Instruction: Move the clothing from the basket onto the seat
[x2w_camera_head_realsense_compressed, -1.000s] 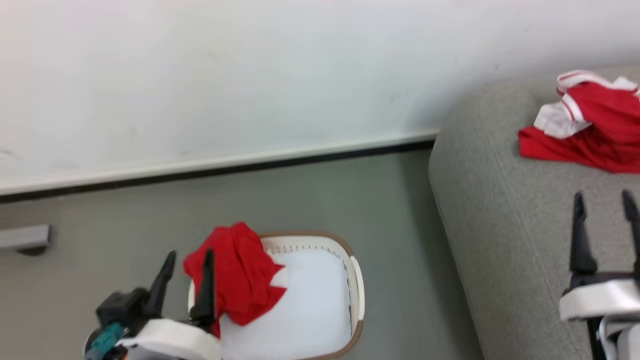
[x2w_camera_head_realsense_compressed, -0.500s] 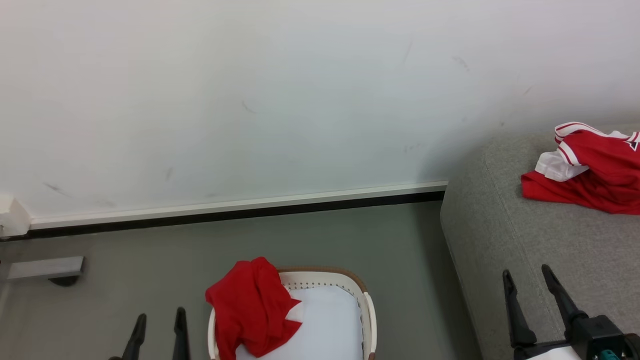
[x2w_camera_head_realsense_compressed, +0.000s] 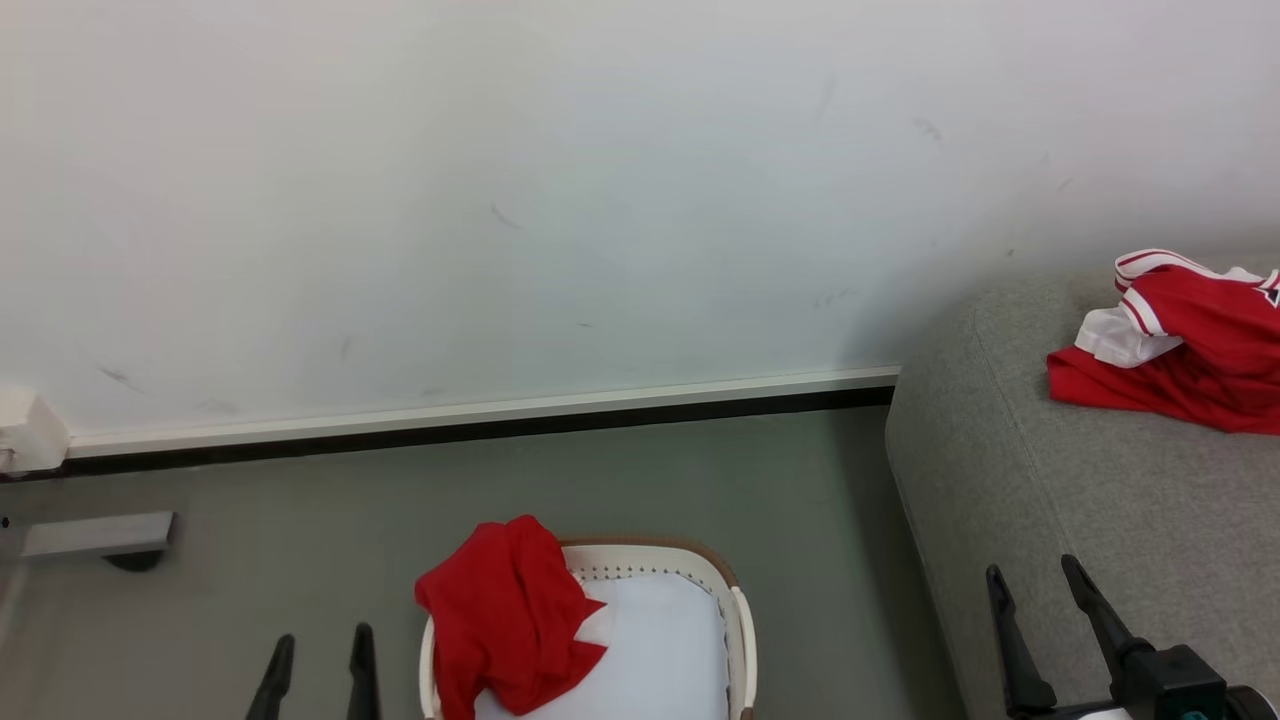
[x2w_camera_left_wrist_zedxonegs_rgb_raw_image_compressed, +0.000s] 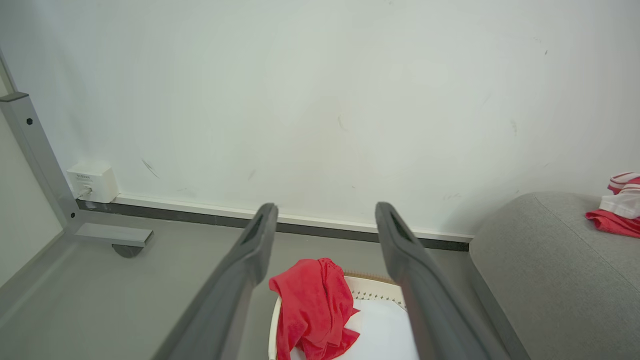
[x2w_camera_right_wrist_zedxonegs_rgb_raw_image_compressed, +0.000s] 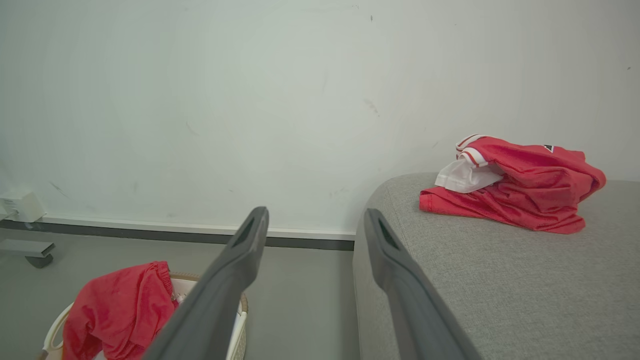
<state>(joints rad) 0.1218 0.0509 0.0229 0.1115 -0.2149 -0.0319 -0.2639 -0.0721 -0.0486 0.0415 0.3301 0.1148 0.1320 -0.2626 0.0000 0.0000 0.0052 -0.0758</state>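
A plain red garment (x2w_camera_head_realsense_compressed: 505, 615) hangs over the left rim of the cream basket (x2w_camera_head_realsense_compressed: 740, 620) on the floor. It also shows in the left wrist view (x2w_camera_left_wrist_zedxonegs_rgb_raw_image_compressed: 312, 300) and the right wrist view (x2w_camera_right_wrist_zedxonegs_rgb_raw_image_compressed: 117, 310). The red and white clothing (x2w_camera_head_realsense_compressed: 1190, 345) lies crumpled on the grey seat (x2w_camera_head_realsense_compressed: 1050, 500), seen closer in the right wrist view (x2w_camera_right_wrist_zedxonegs_rgb_raw_image_compressed: 520, 190). My left gripper (x2w_camera_head_realsense_compressed: 322, 650) is open and empty, left of the basket and short of the garment (x2w_camera_left_wrist_zedxonegs_rgb_raw_image_compressed: 325, 210). My right gripper (x2w_camera_head_realsense_compressed: 1032, 575) is open and empty over the seat's near left edge (x2w_camera_right_wrist_zedxonegs_rgb_raw_image_compressed: 315, 212).
A white wall with a dark baseboard (x2w_camera_head_realsense_compressed: 480, 425) runs behind the basket. A grey metal frame foot (x2w_camera_head_realsense_compressed: 95, 535) and a small white box (x2w_camera_head_realsense_compressed: 30, 430) sit at the far left. Grey floor (x2w_camera_head_realsense_compressed: 820, 560) separates the basket from the seat.
The head camera has moved, so the whole picture sits lower than a second ago. Both grippers now show lower in the view, still open. Neither garment has shifted.
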